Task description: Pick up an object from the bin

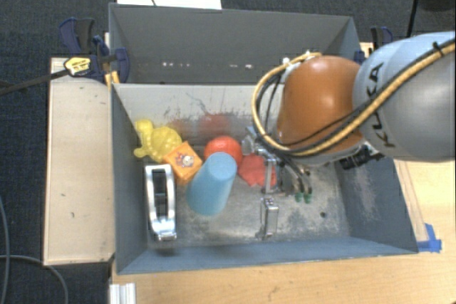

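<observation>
In the middle of the grey metal bin (pixel 228 39), the gripper (pixel 271 211) reaches down close to the bare floor. Above it are the orange wrist cover (pixel 317 107) and looped cables (pixel 265 100). How wide the jaws stand cannot be told from this angle. Nothing can be seen held between them.

Just left of the gripper lies a small red object (pixel 251 169), the nearest thing to it. Whether the two touch is unclear. Further left, a light blue cylinder (pixel 212 184) lies on its side, with an orange-red ball (pixel 223 147) behind it. An orange block (pixel 184 160) lies against the cylinder's left, beside a yellow toy figure (pixel 155 140). A white-and-grey roll holder (pixel 161 201) lies along the left wall.
</observation>
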`<state>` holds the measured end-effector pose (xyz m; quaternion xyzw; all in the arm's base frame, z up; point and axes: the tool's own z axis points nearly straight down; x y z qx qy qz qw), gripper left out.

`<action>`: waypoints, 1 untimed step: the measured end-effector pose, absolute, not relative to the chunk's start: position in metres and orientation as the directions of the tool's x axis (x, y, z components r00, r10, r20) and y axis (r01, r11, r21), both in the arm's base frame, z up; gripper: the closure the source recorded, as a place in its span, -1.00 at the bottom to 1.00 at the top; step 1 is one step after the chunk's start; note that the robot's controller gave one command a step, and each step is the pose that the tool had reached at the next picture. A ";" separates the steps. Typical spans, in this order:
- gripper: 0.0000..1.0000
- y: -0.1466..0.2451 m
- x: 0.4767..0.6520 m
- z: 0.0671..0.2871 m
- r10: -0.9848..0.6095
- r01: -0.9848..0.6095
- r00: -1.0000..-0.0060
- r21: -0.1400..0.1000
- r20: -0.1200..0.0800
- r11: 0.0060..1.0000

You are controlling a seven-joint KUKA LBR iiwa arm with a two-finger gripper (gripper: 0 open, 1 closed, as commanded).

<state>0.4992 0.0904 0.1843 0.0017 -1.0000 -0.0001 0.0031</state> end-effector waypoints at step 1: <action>-1.00 0.090 0.501 0.189 0.000 0.000 -1.000 0.001 -0.002 1.000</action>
